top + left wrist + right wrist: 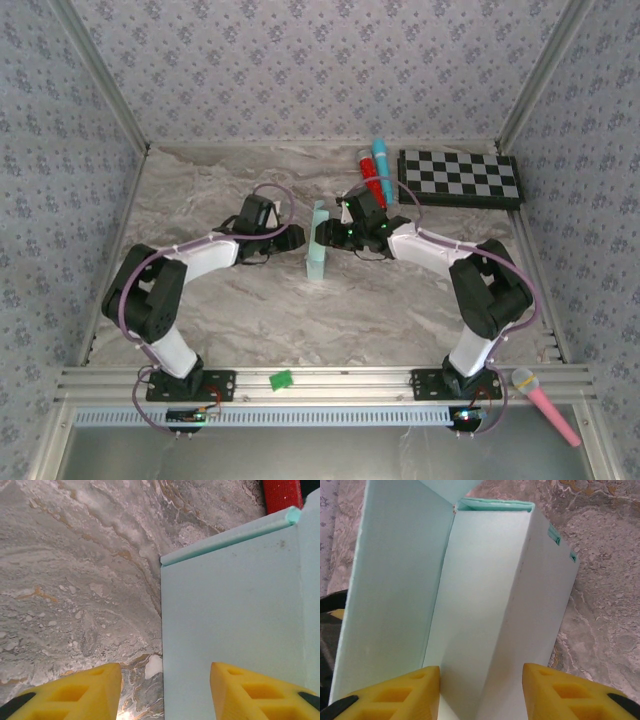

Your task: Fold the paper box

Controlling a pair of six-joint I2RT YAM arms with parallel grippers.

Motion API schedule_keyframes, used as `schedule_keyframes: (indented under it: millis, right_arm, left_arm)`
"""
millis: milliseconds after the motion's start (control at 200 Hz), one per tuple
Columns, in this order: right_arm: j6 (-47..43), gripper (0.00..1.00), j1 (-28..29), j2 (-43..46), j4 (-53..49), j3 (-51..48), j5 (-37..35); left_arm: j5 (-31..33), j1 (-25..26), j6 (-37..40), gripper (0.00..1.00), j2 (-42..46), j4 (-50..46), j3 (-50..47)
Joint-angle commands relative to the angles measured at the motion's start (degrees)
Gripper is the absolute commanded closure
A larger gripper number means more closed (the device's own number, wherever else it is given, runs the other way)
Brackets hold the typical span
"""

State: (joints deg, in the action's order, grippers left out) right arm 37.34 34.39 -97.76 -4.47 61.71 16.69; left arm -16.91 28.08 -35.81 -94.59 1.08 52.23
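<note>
Care with the crease is what this step is asking for, as I judge it: the paper box (318, 243) is standing half-formed on edge at the middle of the marble table (250, 310); 1 gripper should be bracing a wall while the other is pressing 1 panel along its score line, slowly, so that the thin card is neither buckling nor toppling. The left gripper (165, 685) is sitting at the box's 9 o'clock; its jaws are standing moderately apart, with bare table and the card's edge showing in the gap and 1 finger lying over a flat panel; it is gripping nothing. The right gripper (481, 685) is sitting at the box's 3 o'clock, its 2 fingers straddling a folded wall of the box; whether the pads are pressing the card I cannot tell.
</note>
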Motion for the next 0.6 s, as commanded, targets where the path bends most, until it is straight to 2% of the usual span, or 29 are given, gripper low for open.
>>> schedule_keyframes:
  millis: [0, 175, 390, 480, 595]
  right_arm:
    - [0.5, 0.52, -0.8, 0.3, -4.3, -1.0, -3.4]
    - [0.5, 0.48, -0.9, 3.0, -2.6, 1.4, -1.9]
    - [-0.9, 0.45, -1.6, 6.6, -2.8, 0.9, -2.0]
    - [-3.3, 0.45, -1.7, 8.9, -1.7, -1.7, -2.6]
    - [-3.9, 0.46, -1.7, 11.8, -3.2, -5.9, -7.2]
  left_arm:
    - [2.1, 0.0, 2.1, 0.49, 3.3, -3.1, 2.6]
    - [5.5, 0.0, 4.1, 0.47, 6.5, -6.1, 3.3]
    - [6.6, 0.2, 5.6, 0.42, 9.3, -9.1, 4.4]
    - [6.7, 0.6, 6.6, 0.35, 10.3, -10.4, 5.1]
    - [8.7, 2.0, 8.4, 0.26, 12.3, -12.7, 6.1]
